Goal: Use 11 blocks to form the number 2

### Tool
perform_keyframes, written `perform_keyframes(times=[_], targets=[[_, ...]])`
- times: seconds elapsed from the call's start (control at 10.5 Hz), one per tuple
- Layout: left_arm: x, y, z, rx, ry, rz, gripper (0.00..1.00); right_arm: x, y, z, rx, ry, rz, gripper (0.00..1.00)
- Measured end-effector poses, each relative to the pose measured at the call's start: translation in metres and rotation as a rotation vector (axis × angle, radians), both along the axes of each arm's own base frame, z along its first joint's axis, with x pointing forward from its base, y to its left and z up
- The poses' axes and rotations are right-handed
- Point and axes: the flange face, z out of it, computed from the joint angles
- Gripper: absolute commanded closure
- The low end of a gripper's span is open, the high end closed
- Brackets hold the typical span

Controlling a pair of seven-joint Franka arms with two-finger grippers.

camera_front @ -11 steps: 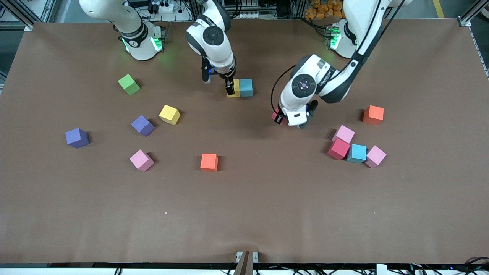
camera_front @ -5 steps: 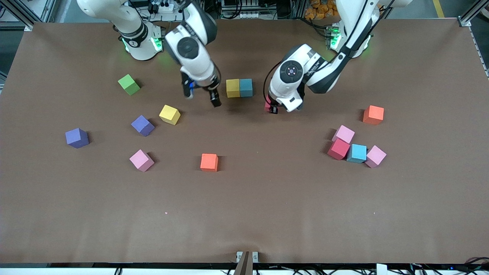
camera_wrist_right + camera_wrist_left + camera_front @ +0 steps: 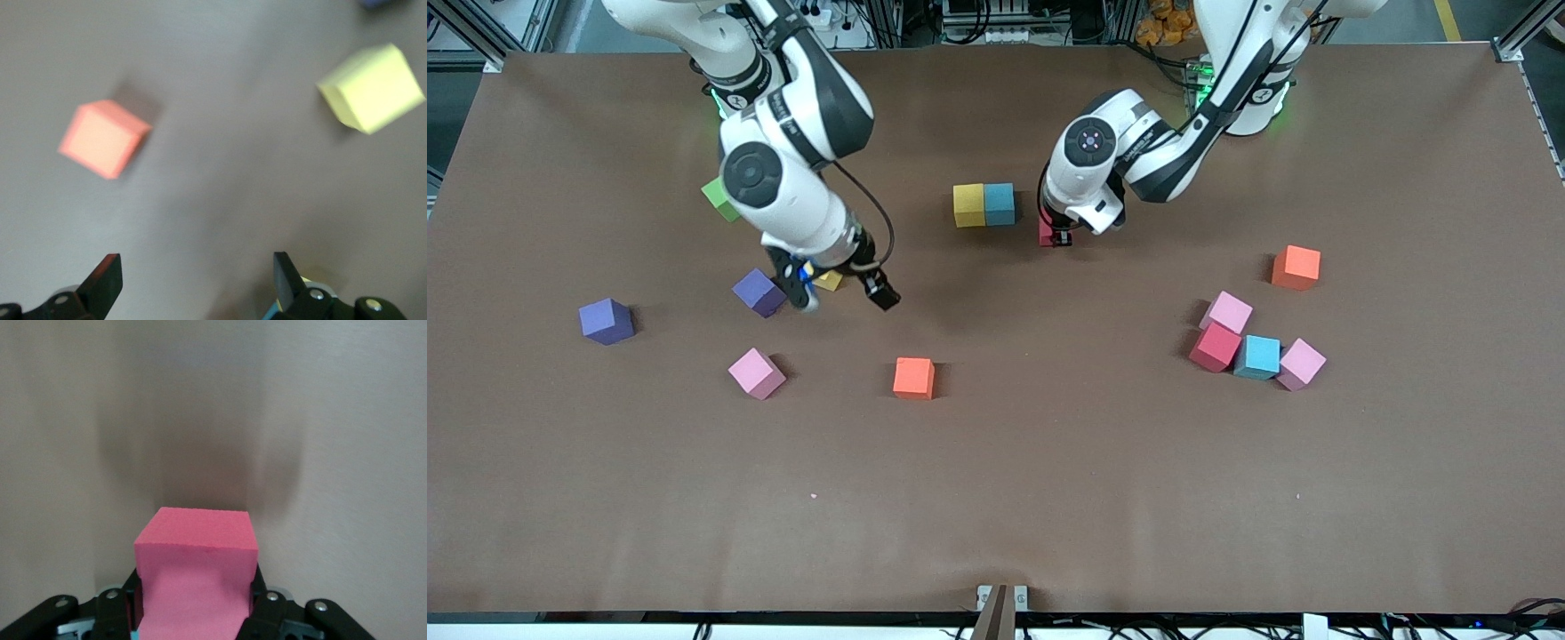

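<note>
Landmark: the yellow-and-blue pair [image 3: 984,204], two matte cubes set side by side and touching, their row running along the bench [image 3: 996,498] from one arm's end to the other. Nearest the front camera: orange cube [image 3: 914,378] and pink cube [image 3: 756,373], with a cluster of pink, red, blue, pink cubes [image 3: 1258,347] toward the left arm's end. Right pincer [image 3: 843,293] hangs over the bench nearer the camera than the pair, fingers spread wide, holding nothing; it partly hides a yellow cube [image 3: 830,281]. Left pincer [image 3: 1055,233] sits just beside the pair's blue end, clamped on a red cube [image 3: 197,570], mostly hidden in the front view. Lime-green cube [image 3: 713,196] is half covered by the right arm.
</note>
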Motion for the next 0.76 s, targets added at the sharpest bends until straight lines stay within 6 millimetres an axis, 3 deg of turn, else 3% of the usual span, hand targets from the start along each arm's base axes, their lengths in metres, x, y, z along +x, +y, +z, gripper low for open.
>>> perform_keyframes(times=[0.1, 0.29, 0.48, 0.76], targets=[[-0.013, -0.004, -0.002, 0.010, 0.002, 0.009, 0.76, 0.021, 0.009, -0.001, 0.005, -0.039, 0.093, 0.00], [-0.034, -0.019, 0.002, 0.001, -0.001, 0.009, 0.76, 0.049, 0.030, -0.028, -0.061, -0.102, 0.331, 0.00], [-0.046, -0.031, 0.008, -0.007, -0.046, 0.003, 0.76, 0.062, 0.039, -0.069, -0.139, -0.119, 0.578, 0.00], [-0.048, -0.031, 0.004, 0.009, -0.082, -0.056, 0.76, 0.071, 0.033, -0.117, -0.145, -0.101, 0.837, 0.00]])
